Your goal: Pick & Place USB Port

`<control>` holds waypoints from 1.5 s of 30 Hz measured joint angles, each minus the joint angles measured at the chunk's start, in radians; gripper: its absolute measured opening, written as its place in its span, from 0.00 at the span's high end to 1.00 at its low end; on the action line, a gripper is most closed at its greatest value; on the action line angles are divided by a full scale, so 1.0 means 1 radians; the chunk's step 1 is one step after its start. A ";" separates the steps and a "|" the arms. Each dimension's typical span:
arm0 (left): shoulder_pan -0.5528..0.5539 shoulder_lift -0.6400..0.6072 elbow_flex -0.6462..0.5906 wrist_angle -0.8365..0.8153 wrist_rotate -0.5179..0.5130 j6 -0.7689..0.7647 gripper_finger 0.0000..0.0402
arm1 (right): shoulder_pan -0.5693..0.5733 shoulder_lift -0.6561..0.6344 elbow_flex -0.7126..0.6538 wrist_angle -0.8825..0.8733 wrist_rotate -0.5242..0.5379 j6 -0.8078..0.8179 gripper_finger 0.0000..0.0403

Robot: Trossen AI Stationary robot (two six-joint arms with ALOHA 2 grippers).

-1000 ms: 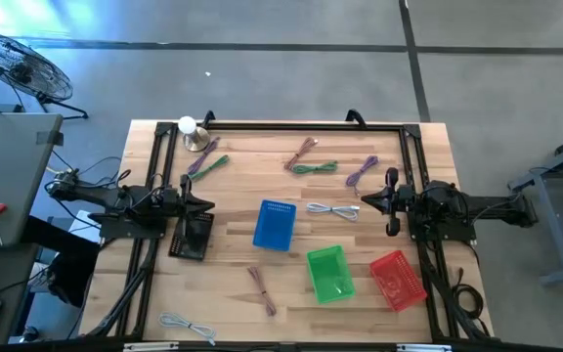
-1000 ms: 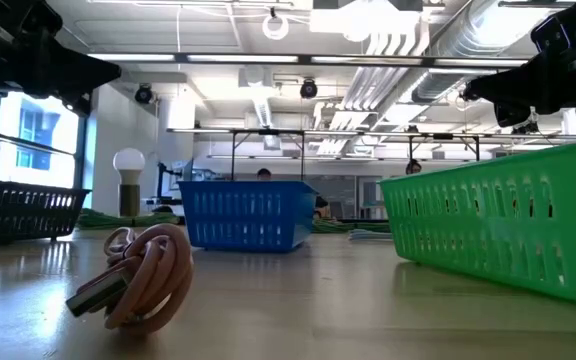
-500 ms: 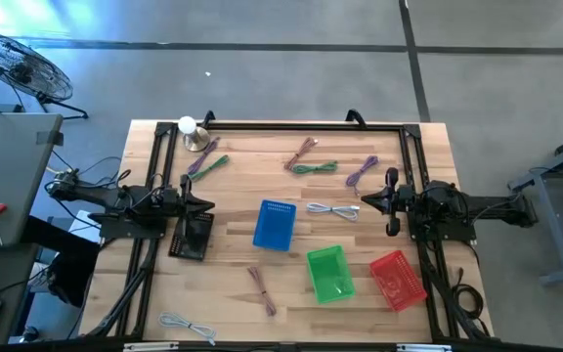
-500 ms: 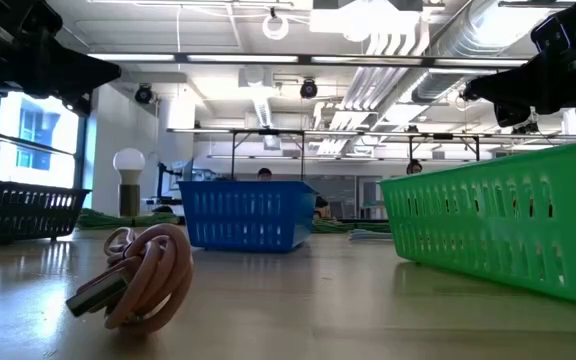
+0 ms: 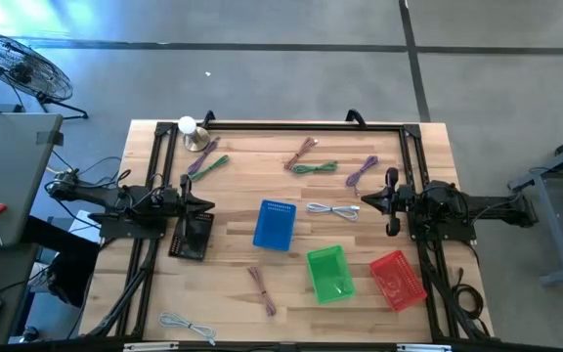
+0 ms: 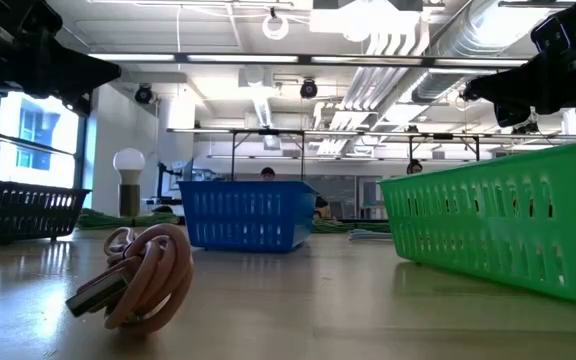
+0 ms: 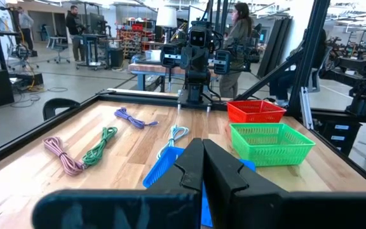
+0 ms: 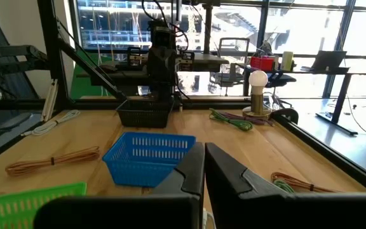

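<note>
Wooden surface (image 5: pixel 233 284) at frame centre carries a blue plastic basket (image 5: pixel 275 224); left jaws (image 5: pixel 210 204) and right jaws (image 5: pixel 364 200), either side, clenched empty.

Smooth wooden table (image 5: pixel 233 284), seemingly plastic baskets (image 5: pixel 274 225)

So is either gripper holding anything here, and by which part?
Nothing is held. The left gripper and right gripper are both shut on nothing, raised at opposite sides of the table.

Blue basket (image 5: pixel 275 225) and white cable (image 5: pixel 333 209) crowd mid-table.
</note>
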 joint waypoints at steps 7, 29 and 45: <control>0.000 0.000 0.000 0.003 0.018 -0.001 1.00 | 0.000 0.000 0.000 0.062 -0.002 0.107 0.99; 0.000 0.012 0.107 -0.063 -0.128 0.106 0.79 | 0.000 0.031 0.178 0.108 0.123 -0.118 0.68; 0.000 0.039 0.146 -0.064 -0.133 0.105 0.47 | 0.000 0.658 0.912 -0.665 0.517 -0.273 0.65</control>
